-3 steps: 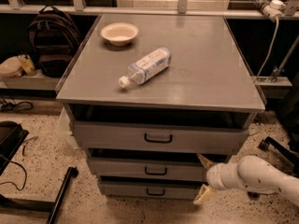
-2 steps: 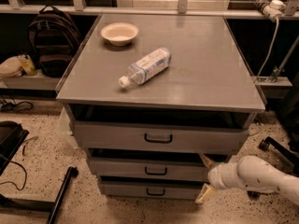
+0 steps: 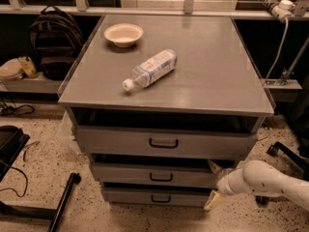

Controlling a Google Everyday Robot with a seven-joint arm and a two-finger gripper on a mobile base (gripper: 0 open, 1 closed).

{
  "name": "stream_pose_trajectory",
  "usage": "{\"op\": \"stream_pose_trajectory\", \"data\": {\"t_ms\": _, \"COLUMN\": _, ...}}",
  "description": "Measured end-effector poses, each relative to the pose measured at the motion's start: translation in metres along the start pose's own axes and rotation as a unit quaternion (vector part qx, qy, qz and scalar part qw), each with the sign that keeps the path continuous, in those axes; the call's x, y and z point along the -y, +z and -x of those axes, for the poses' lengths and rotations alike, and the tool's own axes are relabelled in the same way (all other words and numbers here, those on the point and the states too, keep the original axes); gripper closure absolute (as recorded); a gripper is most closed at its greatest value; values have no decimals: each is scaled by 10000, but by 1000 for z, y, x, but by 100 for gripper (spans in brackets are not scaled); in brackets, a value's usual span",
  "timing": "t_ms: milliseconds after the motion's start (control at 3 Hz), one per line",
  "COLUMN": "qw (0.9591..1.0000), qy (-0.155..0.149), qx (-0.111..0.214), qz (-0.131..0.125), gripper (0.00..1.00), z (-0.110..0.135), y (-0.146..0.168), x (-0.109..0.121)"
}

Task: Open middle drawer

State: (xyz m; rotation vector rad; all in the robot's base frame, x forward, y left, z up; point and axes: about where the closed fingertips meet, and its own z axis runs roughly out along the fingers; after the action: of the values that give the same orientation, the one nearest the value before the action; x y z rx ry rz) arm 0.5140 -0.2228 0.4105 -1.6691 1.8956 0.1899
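Tool (image 3: 213, 183) farther right of middle drawer (image 3: 130, 174)

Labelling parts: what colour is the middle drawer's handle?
Black: the handle on the grey middle drawer, camera view. The gripper is by its right end.

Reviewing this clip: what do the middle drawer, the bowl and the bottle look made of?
Middle drawer: probably painted metal, with a flat matte grey front and a black loop handle. Bowl: cream and smooth, maybe plastic or ceramic; the look leaves it open. Bottle: clear plastic, with see-through sides. The open gripper sits at the drawer's right end.
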Motion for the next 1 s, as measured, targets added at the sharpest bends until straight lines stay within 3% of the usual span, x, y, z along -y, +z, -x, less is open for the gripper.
{"op": "stream_pose_trajectory", "data": {"t_ms": 667, "qw": 9981, "qy": 279, "qx": 79, "qz": 541, "gripper": 0, "z": -1, "y": 2, "x": -20}}
{"op": "stream_pose_trajectory", "data": {"t_ms": 1000, "qw": 9970, "qy": 341, "qx": 93, "qz": 684, "gripper": 0, "z": 1, "y": -3, "x": -26}}
